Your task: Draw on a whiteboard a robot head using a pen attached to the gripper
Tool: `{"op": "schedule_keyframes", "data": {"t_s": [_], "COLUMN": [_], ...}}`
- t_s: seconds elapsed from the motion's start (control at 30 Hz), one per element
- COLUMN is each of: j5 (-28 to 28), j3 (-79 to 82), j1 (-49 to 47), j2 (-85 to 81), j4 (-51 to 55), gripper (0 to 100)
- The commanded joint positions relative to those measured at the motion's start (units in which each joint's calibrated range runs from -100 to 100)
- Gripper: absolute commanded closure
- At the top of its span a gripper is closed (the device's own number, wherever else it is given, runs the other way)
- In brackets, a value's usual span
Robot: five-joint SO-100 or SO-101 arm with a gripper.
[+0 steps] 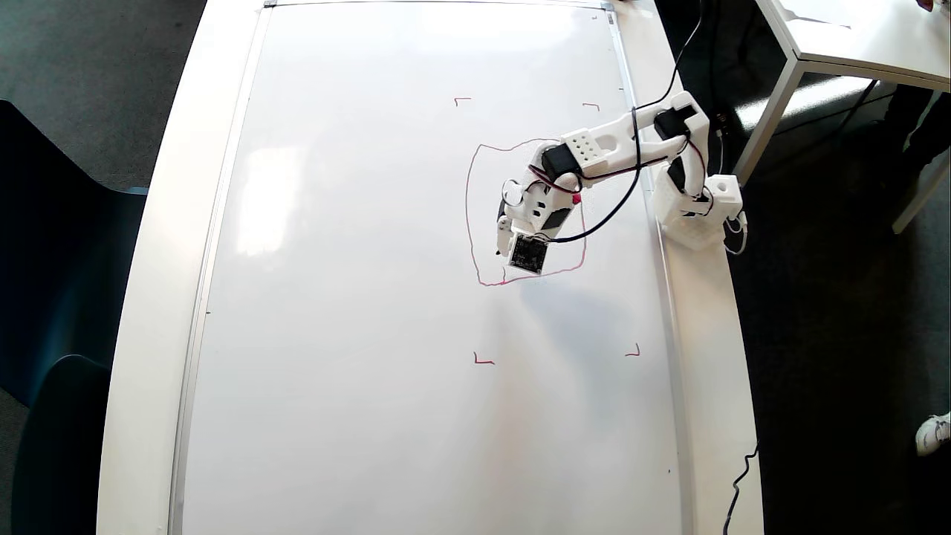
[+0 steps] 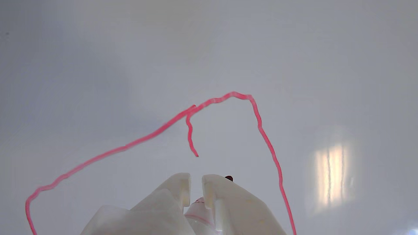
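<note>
One end effector, inside robot head outline

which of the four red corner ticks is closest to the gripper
The lower-left tick in the overhead view looks nearest the gripper. The upper-left, upper-right and lower-right ticks sit farther off.

White desk on dark floor

The desk stands on grey carpet; dark chairs sit left, a second white table upper right, a shoe at the right edge.
</note>
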Motion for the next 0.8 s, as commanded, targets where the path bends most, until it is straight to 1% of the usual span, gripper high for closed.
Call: {"op": "schedule_keyframes", "data": {"t_s": [0.0, 0.43, 0.77], "j5": [-0.2, -0.6, -0.5], "j3": [0.6, 7.0, 8.3], "j1": [1.8, 2.1, 1.6], "j2": [-3.2, -3.1, -1.9], "j4": [0.0, -0.7, -5.7], "gripper": [99, 99, 99]}}
